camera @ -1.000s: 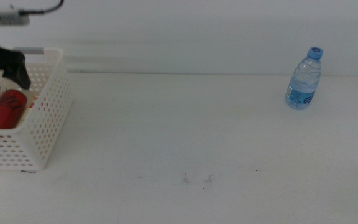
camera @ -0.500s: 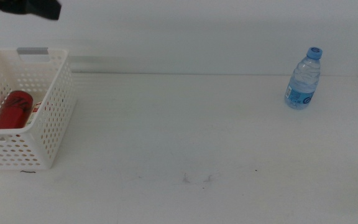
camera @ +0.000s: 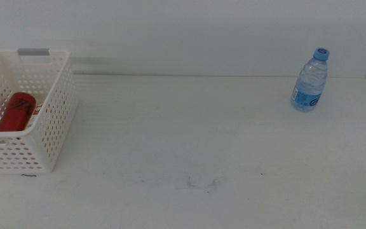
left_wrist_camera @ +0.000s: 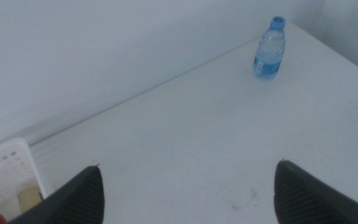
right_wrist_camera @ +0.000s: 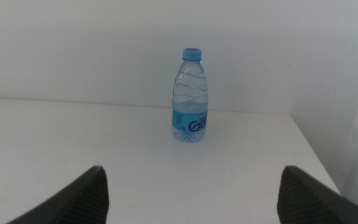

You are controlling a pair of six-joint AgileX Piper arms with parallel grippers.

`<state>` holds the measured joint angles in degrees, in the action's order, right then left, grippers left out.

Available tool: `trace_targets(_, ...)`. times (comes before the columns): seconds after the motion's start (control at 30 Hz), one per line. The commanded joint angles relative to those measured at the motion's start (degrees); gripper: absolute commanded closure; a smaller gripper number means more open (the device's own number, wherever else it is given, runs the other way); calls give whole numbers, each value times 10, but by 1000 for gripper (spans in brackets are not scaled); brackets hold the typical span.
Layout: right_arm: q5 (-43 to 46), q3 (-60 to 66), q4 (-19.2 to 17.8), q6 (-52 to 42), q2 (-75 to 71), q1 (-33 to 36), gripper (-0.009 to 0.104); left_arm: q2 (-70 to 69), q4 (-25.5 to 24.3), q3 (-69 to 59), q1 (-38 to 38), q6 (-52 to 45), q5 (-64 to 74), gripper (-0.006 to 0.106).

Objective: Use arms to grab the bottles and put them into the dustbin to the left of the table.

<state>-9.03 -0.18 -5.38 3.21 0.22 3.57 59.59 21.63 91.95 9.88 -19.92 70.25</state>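
Observation:
A clear water bottle (camera: 311,81) with a blue cap and label stands upright at the table's far right; it also shows as the bottle (left_wrist_camera: 269,48) in the left wrist view and the bottle (right_wrist_camera: 191,96) in the right wrist view. At the left edge stands the white perforated dustbin (camera: 46,137), with a red can (camera: 16,111) lying inside. Neither arm shows in the middle view. My left gripper (left_wrist_camera: 188,190) is open, high over the table, well away from the bottle. My right gripper (right_wrist_camera: 191,190) is open, low, facing the water bottle from a distance.
The white table (camera: 189,140) has faint dark scuff marks (camera: 202,182) near its front middle. A corner of the dustbin (left_wrist_camera: 14,171) with a pale object inside shows in the left wrist view. A plain white wall runs behind the table.
The left arm's black gripper rose from over the dustbin and left the middle view. The red can stays lying in the dustbin. The water bottle has not moved.

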Motion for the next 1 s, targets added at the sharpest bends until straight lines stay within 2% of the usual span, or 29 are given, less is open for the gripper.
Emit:
trace_targets(0.0, 3, 2, -3, -2, -2, -2, 5, -14, 8, -2, 4, -2, -3, 7)
trace_targets(0.3, 3, 2, -3, -2, -2, -2, 5, -23, 8, -2, 4, -2, -3, 7)
trace_targets(0.33, 27, 2, -5, -3, -2, -2, 5, -23, 7, -2, 4, -2, -3, 7)
trace_targets(0.43, 34, 2, -5, 34, 9, -2, 5, -23, 7, -2, 4, -2, -3, 7)
trace_targets(0.53, 116, 2, -7, 32, 93, -2, 5, -21, 7, -2, 4, -2, -3, 7)
trace_targets(0.7, 139, -66, -6, 7, 312, -2, 5, -23, -8, -2, 4, -2, -3, 7)
trace_targets(0.83, 237, -116, -4, 3, 485, -2, 5, -23, -8, -2, 4, -2, -3, 7)
trace_targets(0.97, 443, -123, -4, 5, 633, -2, 5, -23, -17, -2, 4, -2, -3, 7)
